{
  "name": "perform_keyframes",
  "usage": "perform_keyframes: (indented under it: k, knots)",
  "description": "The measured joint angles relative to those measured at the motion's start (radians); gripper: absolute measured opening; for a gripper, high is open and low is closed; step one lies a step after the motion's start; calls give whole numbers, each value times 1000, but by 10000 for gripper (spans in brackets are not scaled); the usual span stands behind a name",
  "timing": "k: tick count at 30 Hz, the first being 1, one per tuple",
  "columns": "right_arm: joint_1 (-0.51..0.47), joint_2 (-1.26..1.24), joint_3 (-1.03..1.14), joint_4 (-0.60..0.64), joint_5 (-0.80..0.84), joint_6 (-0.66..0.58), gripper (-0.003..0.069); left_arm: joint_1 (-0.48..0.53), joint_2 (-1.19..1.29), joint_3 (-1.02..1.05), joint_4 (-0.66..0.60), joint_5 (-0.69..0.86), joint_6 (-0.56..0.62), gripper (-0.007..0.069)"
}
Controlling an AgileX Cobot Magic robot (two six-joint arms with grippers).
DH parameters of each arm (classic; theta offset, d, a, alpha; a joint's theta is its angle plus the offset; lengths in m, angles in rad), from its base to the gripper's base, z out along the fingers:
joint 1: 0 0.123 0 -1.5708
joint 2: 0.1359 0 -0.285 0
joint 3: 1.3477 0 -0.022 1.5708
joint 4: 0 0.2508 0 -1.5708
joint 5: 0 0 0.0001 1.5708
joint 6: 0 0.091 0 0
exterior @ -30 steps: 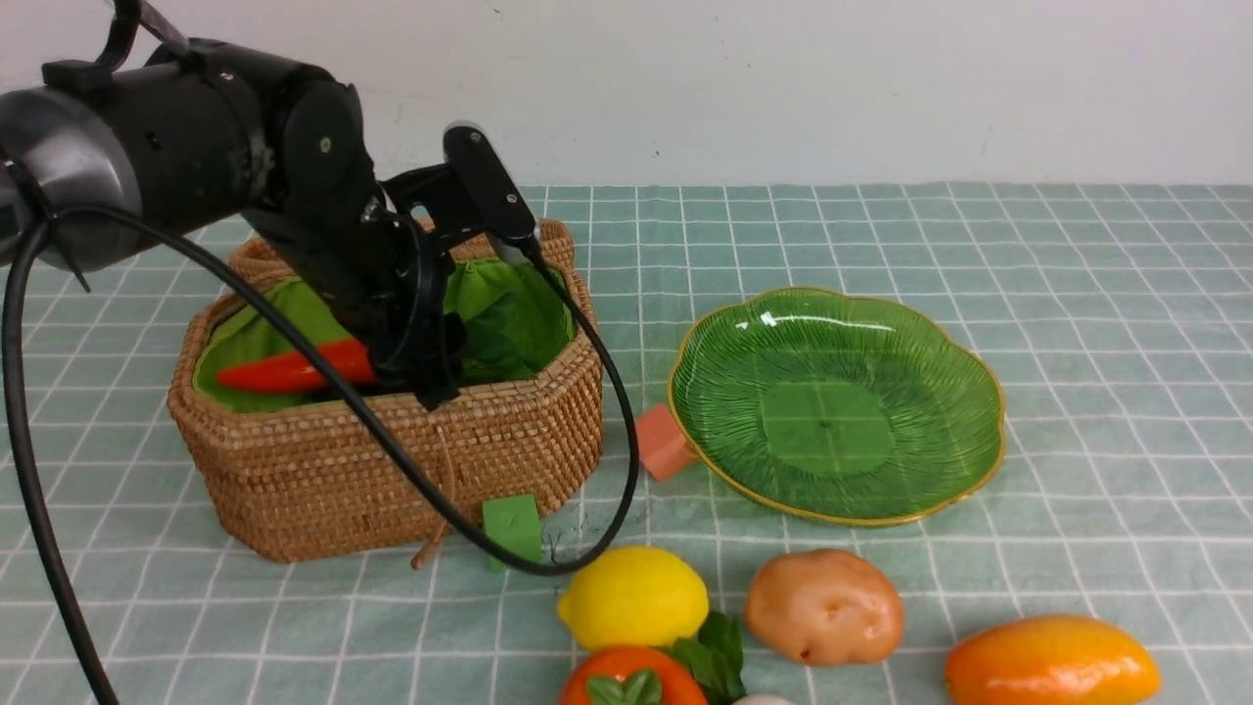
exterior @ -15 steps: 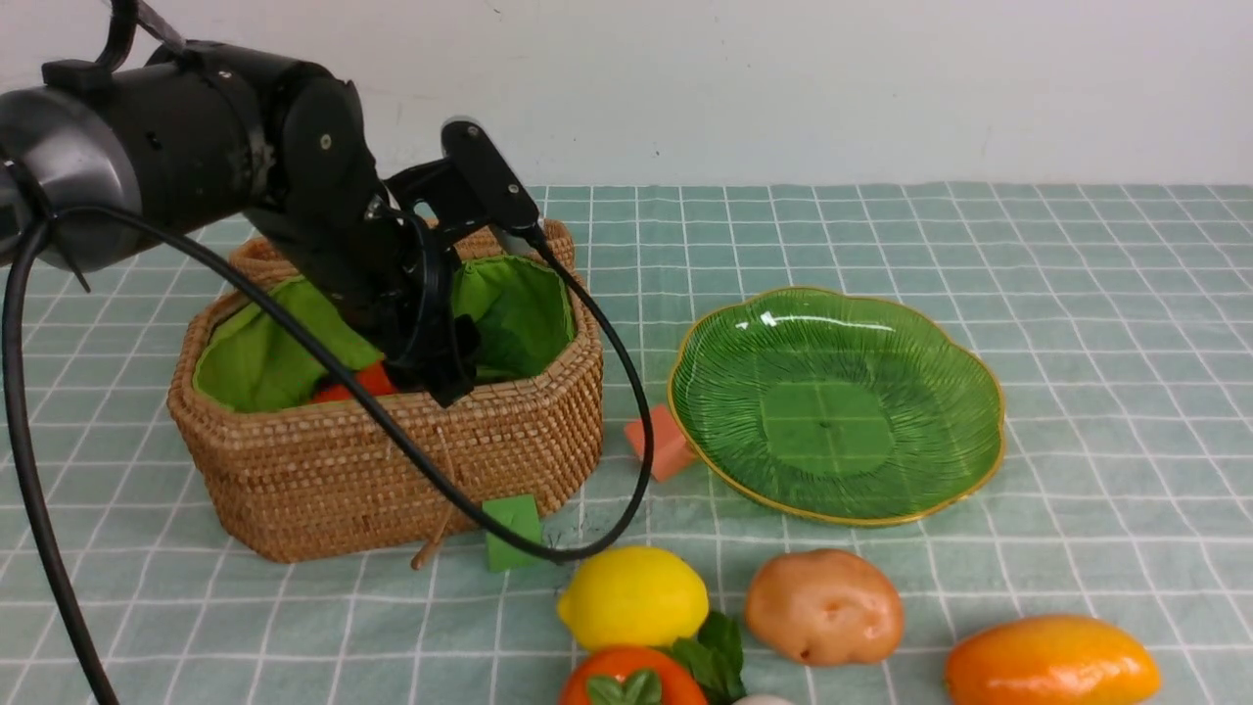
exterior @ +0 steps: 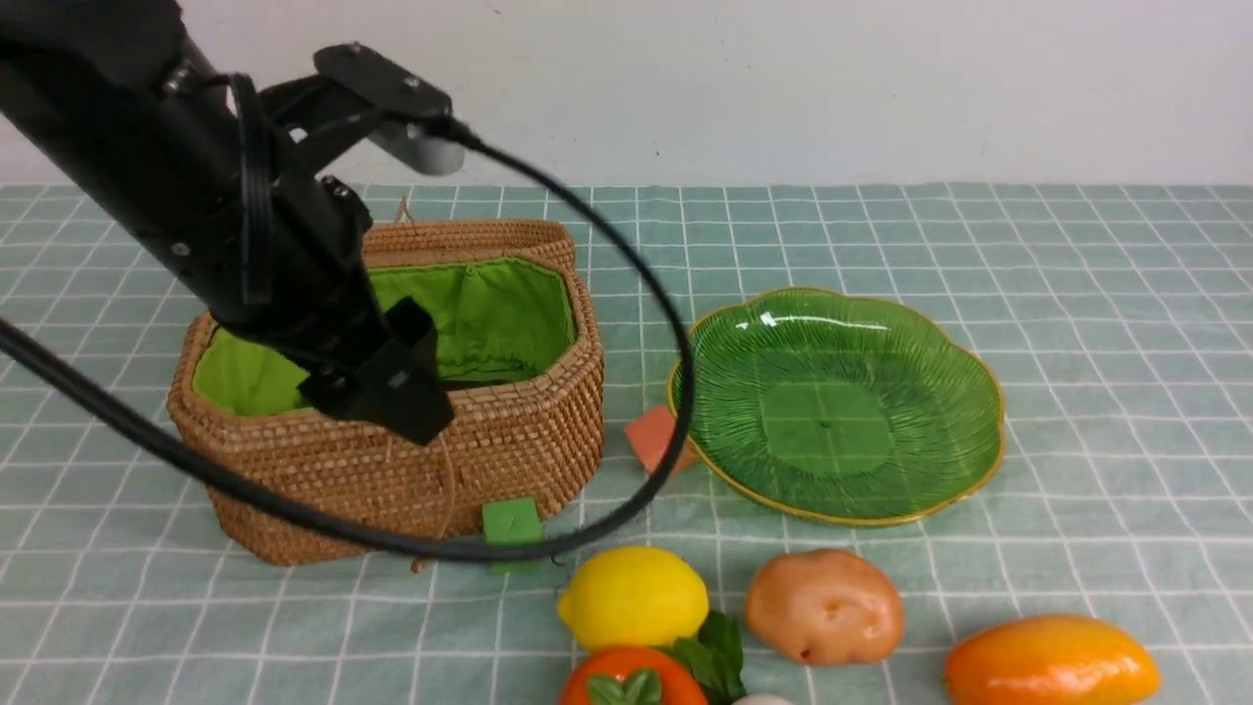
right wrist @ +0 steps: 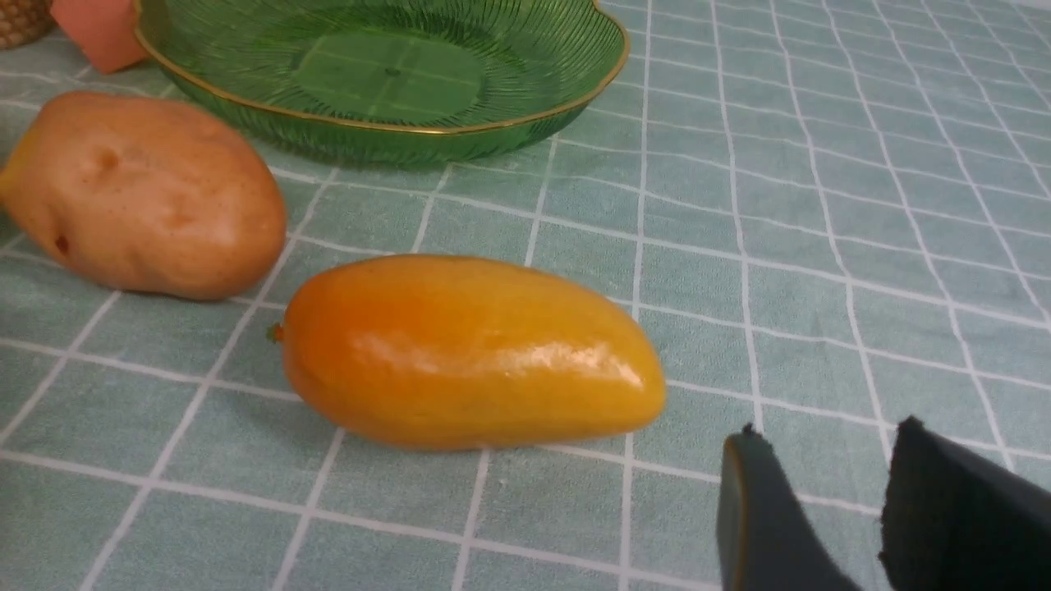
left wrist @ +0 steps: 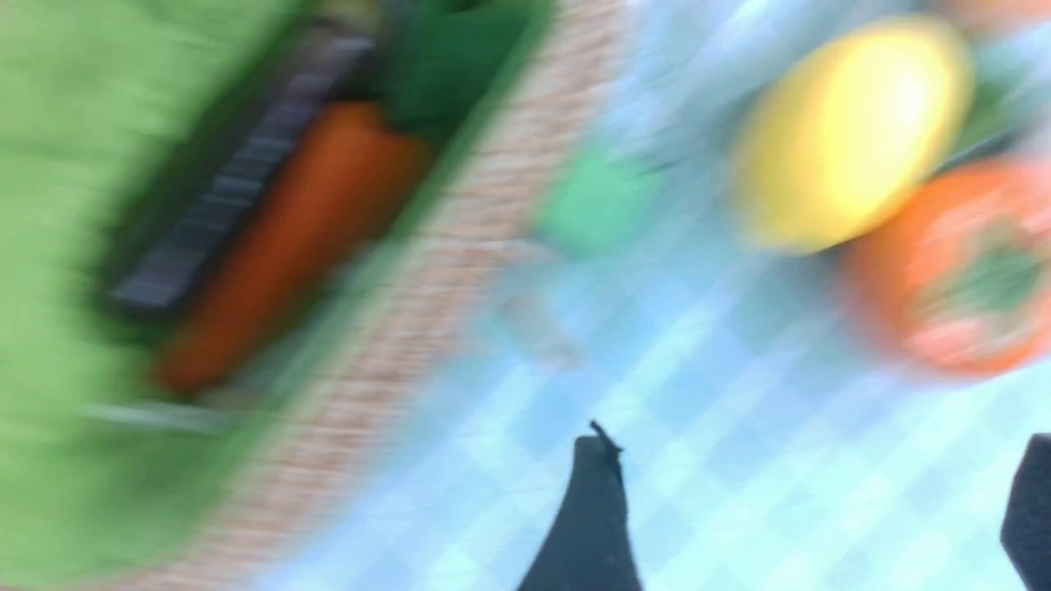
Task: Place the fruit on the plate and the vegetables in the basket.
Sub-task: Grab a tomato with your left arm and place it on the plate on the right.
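Long red pepper [left wrist: 287, 238], blurred, lies inside green-lined wicker basket [exterior: 509, 441].

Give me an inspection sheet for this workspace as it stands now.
Surface: green checked cloth, flat, no spills seen.
Job's things: basket open, with a red pepper inside, blurred in the left wrist view; plate empty; lemon, persimmon, potato, mango and green leaves lie on the cloth near the robot.
Clutter: salmon cube against the plate's rim; green cube at the basket's front.
Grippers: left gripper open, empty, by the basket's front rim; right gripper narrowly open, empty, near the mango.
Cables: black cable loops from the left arm down in front of the basket and green cube.
Surroundings: plain white wall; nothing else seen.
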Motion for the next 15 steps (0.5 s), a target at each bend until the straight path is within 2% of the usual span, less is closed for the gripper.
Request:
perform_keyframes:
  k: [2,3,5,7,11,15]
  knots:
    - [0,0,0,0,0,0,241,0,-7,11,-42,0,-71,580]
    - [0,0,0,-1,0,0,241,0,-9,60,-112,-1,-171,566]
    - [0,0,0,-1,0,1,241,0,-8,144,-178,-6,-230,560]
    - [0,0,0,-1,0,1,241,0,-7,204,-209,-22,-251,559]
    - [0,0,0,-1,0,1,241,-1,-7,379,-236,-166,-266,556]
    - [0,0,0,-1,0,1,241,-1,-6,558,-324,-387,-229,556]
